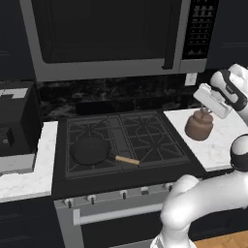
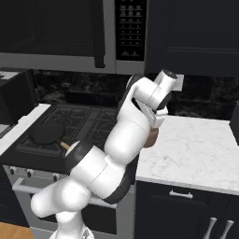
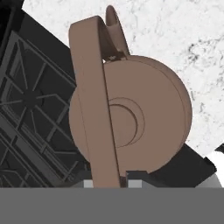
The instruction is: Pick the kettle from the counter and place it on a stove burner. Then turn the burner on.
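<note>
The copper-brown kettle stands near the left end of the white marble counter, just right of the dark cooktop. My gripper reaches down from above onto its arched handle. In the hand view, the handle crosses the round kettle and runs down between my two fingertips. There the gripper is shut on the handle. I cannot tell whether the kettle's base still touches the counter. The nearest stove burner lies bare to the kettle's left.
A black frying pan with a wooden handle occupies the front left grate. Stove knobs line the front panel below the cooktop. A microwave hangs above the stove. A dark appliance sits on the left counter.
</note>
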Controlling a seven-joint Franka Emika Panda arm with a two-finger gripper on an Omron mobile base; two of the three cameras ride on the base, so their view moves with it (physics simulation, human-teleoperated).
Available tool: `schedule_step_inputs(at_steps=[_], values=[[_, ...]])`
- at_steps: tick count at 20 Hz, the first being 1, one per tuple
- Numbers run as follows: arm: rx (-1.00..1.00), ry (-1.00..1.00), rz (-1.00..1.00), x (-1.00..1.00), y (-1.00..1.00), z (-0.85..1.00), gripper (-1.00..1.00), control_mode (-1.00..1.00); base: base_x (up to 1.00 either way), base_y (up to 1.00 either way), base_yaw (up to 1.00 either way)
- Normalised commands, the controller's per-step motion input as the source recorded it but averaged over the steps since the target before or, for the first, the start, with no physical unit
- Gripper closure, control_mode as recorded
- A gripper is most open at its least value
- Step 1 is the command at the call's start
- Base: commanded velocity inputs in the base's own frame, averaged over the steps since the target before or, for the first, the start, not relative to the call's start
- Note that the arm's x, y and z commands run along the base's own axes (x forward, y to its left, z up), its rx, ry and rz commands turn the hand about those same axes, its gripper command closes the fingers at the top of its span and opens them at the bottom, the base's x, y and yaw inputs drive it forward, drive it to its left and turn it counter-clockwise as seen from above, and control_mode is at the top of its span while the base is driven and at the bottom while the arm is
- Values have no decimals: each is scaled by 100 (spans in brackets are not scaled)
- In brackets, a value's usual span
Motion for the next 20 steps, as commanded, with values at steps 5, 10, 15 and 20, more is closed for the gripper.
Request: schedule_step_inputs(at_steps=[5,10,15,20], values=[[3,-12,0,-1,100,9,100,-100,0,0,0],[-9,-5,0,0,100,7,100,-100,0,0,0],[-21,0,-5,12,100,3,100,-100,0,0,0],[-13,0,-7,29,94,-1,100,-100,0,0,0]])
